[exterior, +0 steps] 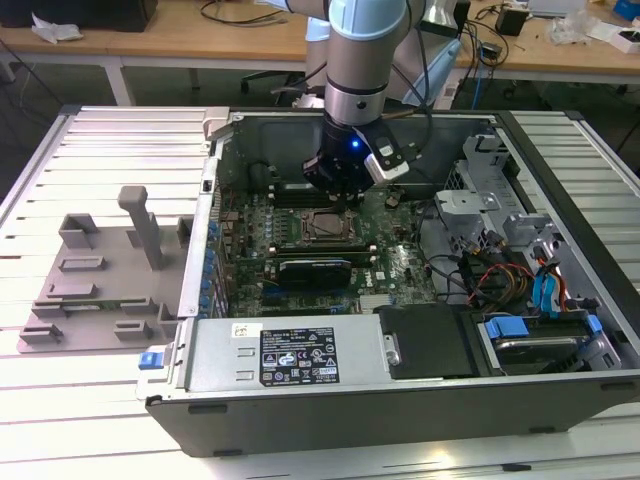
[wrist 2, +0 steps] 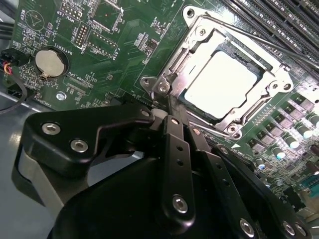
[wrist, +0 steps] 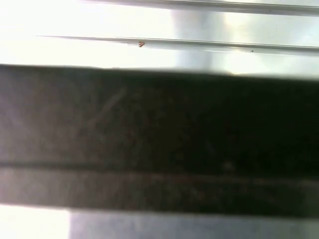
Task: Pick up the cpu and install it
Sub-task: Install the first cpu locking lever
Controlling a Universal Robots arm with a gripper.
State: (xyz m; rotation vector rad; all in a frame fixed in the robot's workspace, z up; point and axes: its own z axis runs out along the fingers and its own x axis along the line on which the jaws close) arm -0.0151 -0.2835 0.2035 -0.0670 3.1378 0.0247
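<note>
The cpu, a pale silvery square, lies flat inside the metal-framed socket on the green motherboard. In the second wrist view my gripper has its black fingers drawn together with nothing between them, the tips just beside the socket's near corner. In the exterior view the gripper hangs inside the open computer case, a little behind the socket.
A grey plastic tray with upright posts lies outside the case at the exterior view's left. Case walls ring the board. A black cover, drive cage and cables fill the exterior view's right. A coin battery sits on the board.
</note>
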